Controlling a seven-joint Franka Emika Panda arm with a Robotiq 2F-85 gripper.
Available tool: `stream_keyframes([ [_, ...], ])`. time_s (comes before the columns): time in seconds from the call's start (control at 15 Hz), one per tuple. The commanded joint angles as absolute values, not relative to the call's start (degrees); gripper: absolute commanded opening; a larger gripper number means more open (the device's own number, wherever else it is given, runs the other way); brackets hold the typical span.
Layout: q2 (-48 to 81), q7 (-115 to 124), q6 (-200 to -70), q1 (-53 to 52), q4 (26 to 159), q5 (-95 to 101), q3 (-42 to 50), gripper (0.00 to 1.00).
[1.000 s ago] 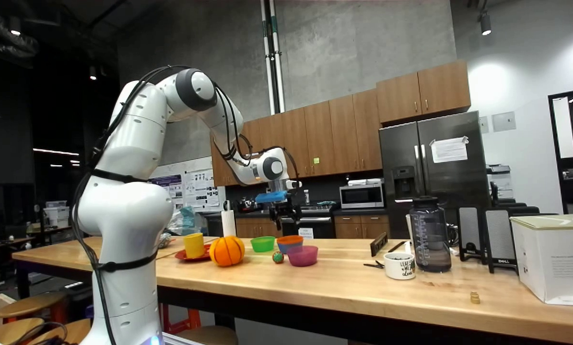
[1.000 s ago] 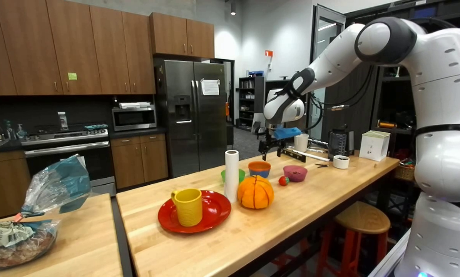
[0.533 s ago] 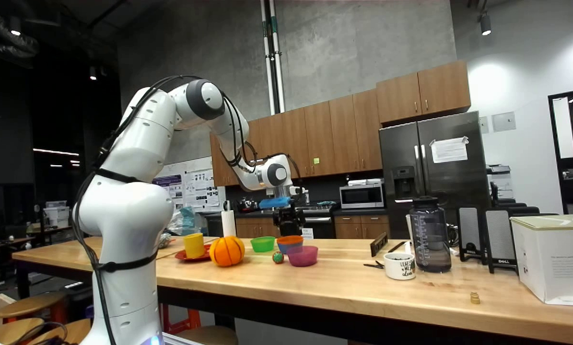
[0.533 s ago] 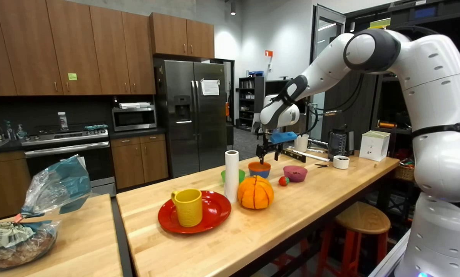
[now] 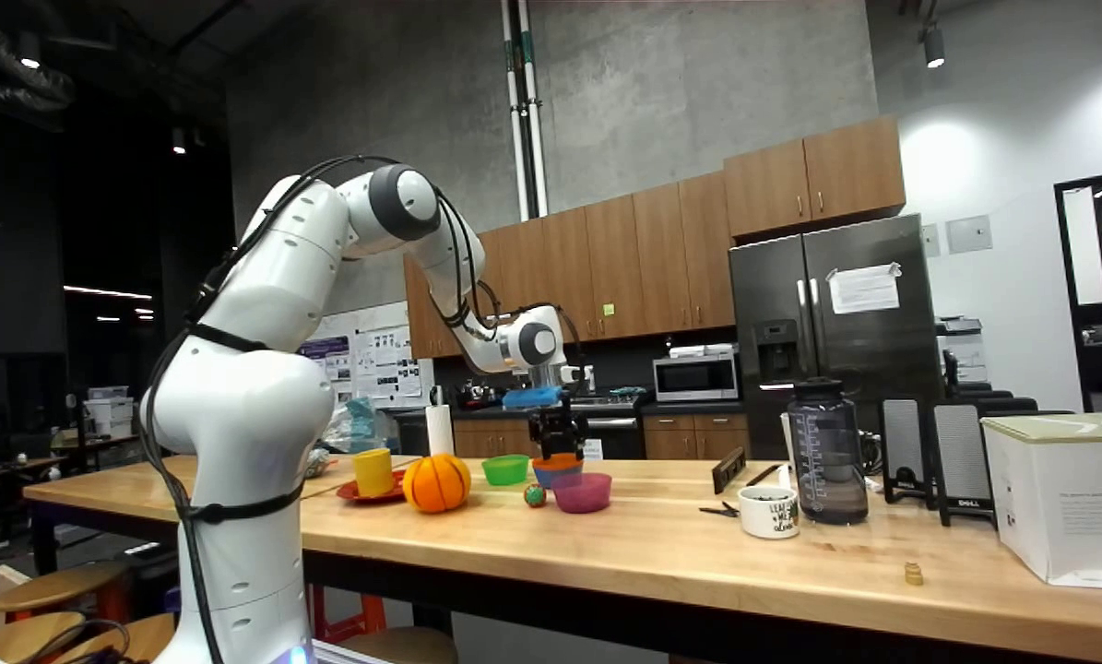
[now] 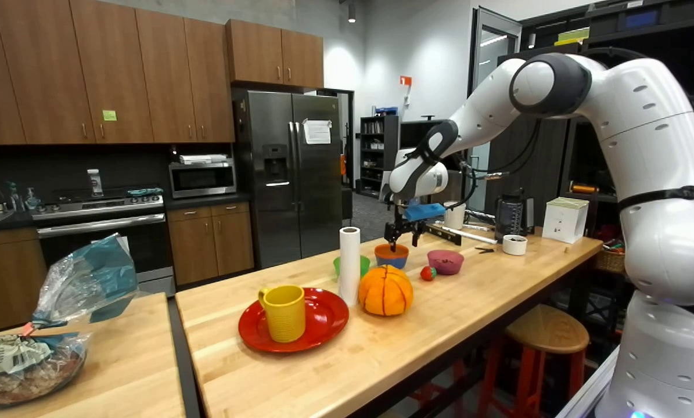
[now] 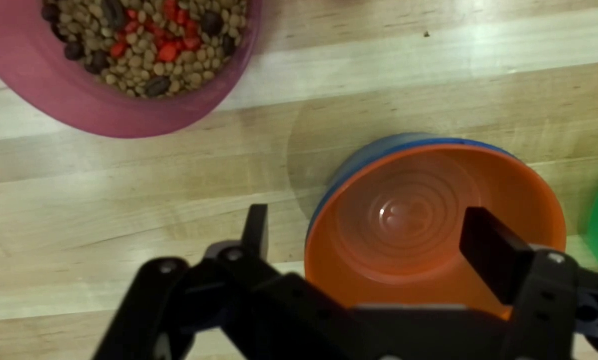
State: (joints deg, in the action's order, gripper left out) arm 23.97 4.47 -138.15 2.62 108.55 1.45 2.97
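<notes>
Gripper [image 7: 366, 225] fingers spread over orange bowl [image 7: 409, 215], nested in blue bowl [image 6: 392, 262]; nothing held. Judged: grasp not yet made.

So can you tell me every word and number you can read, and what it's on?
"DELL": speaker
"LEAF ME alone", a bit blurry: cup
"1", probably: orange sign
Too small or blurred to read: writing on posters, fridge paper, oven paper, bottle, box.

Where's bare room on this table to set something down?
Bare wood lies between the pink bowl and black tool, and between the orange pumpkin and the table's near edge. It's crowded under the open gripper, around the orange bowl and green bowl.
</notes>
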Motion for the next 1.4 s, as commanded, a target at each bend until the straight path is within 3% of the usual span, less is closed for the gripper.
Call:
stream_keyframes([
  [0.0,24.58,4.85,-136.77,2.81,107.05,-0.16,2.92,0.88],
  [0.07,24.51,4.87,-136.82,2.81,107.12,-0.41,2.93,0.85],
  [0.13,24.41,4.89,-136.84,2.82,107.2,-0.57,2.93,0.71],
  [0.27,24.29,4.98,-136.9,2.84,107.27,-0.84,2.97,0.7],
  [0.4,24.18,5.1,-136.88,2.88,107.27,-1.17,2.99,0.6],
  [0.53,24.1,5.3,-136.91,2.87,107.24,-1.22,3.06,0.59],
  [0.8,24.01,5.7,-136.91,2.85,107.28,-1.13,3.25,0.46],
  [1.07,23.95,5.93,-136.94,2.86,107.33,-1.04,3.37,0.16],
  [1.13,23.95,6.0,-136.92,2.89,107.34,-1.07,3.37,0.0],
  [1.33,23.73,6.14,-136.92,2.89,107.42,-1.14,3.29,0.0],
])
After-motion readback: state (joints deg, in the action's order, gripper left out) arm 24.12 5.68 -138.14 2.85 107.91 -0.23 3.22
